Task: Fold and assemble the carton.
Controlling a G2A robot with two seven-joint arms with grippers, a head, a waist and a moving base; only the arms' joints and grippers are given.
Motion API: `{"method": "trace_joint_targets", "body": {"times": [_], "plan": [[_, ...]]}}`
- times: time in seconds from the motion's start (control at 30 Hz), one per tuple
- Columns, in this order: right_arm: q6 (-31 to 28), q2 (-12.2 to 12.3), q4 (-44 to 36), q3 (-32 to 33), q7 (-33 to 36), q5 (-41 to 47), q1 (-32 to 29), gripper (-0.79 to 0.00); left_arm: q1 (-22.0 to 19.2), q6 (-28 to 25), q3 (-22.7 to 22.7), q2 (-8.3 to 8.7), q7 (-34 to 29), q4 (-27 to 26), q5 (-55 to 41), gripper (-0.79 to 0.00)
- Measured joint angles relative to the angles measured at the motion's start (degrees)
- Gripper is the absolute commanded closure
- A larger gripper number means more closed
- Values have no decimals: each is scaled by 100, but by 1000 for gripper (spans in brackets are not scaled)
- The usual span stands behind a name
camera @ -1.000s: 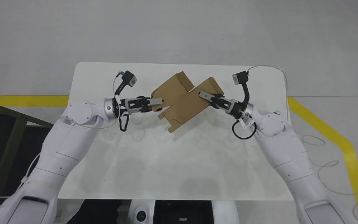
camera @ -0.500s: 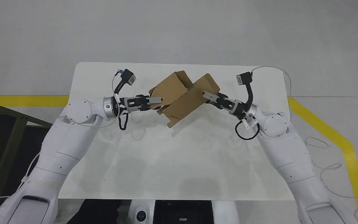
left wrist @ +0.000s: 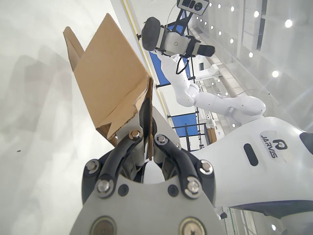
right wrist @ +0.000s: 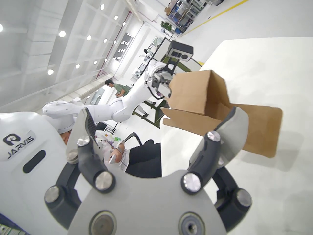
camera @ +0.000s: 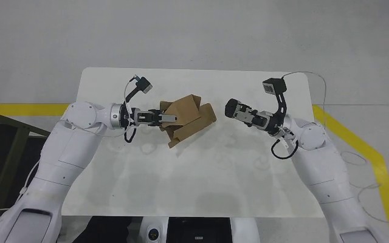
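Top view is showing the right tool standing off from the carton, its fingers spread with nothing between them; a second ago it was resting on the carton's right-hand panel. The left tool is staying clamped on a cardboard edge and is now carrying the half-opened carton alone. The carton is sitting near the middle of the surface, a little toward the far edge, having shifted toward the left edge since the earlier frame. That release is suggesting one fold is done, and the right tool is probably freeing itself for a fresh grip.
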Motion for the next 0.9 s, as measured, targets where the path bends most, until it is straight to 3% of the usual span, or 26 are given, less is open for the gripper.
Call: {"method": "trace_joint_targets", "body": {"times": [0.17,0.23,0.67,0.9], "plan": [[180,-75,230,-439,450,332,333,-533,54,-135,86,-2,-390,-187,-21,0],[261,-92,343,-576,523,355,459,-400,87,-149,75,9,-428,-279,-44,0],[528,-61,774,-942,789,96,827,-332,243,-65,-14,56,-499,-564,-233,0],[490,-77,923,-1101,753,-31,944,-342,258,1,-38,61,-564,-645,-366,0]]}}
